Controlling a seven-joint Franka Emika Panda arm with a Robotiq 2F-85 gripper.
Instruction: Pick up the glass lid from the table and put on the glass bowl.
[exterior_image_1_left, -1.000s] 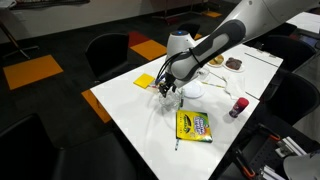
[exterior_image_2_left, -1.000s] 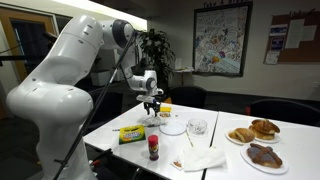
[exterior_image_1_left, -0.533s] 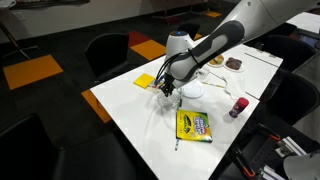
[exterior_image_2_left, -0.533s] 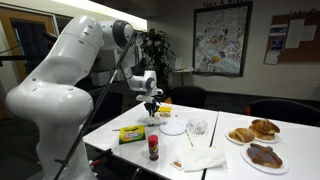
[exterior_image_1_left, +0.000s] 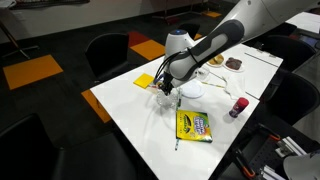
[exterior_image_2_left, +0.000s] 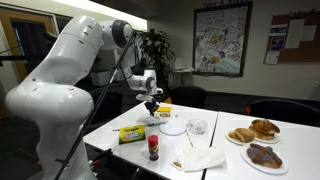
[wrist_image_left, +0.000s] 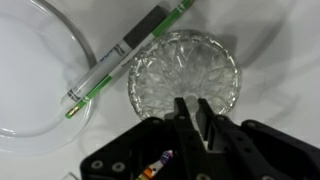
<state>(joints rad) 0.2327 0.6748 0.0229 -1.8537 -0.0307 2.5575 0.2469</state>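
The glass lid (wrist_image_left: 185, 70) is a small round cut-glass disc lying flat on the white table. My gripper (wrist_image_left: 189, 103) reaches over the lid's middle, its two dark fingers drawn close together and shut on the raised knob there. In both exterior views the gripper (exterior_image_1_left: 167, 92) (exterior_image_2_left: 152, 105) points straight down at the table. The plate (wrist_image_left: 35, 90) is wider and whitish and sits right beside the lid. It also shows in both exterior views (exterior_image_1_left: 193, 90) (exterior_image_2_left: 173, 127). A green pen (wrist_image_left: 125, 55) lies between lid and plate, touching the plate's rim.
A crayon box (exterior_image_1_left: 193, 125) (exterior_image_2_left: 131, 134) lies near the table's edge. A yellow sticky-note pad (exterior_image_1_left: 146, 81), a small red bottle (exterior_image_1_left: 238, 107) (exterior_image_2_left: 153, 148), a glass bowl (exterior_image_2_left: 198, 126), a napkin (exterior_image_2_left: 205, 158) and plates of pastries (exterior_image_2_left: 255, 130) also share the table. Chairs surround it.
The fingers have closed together onto the lid. The arm has stayed in place over it, and the lid and plate have not moved.
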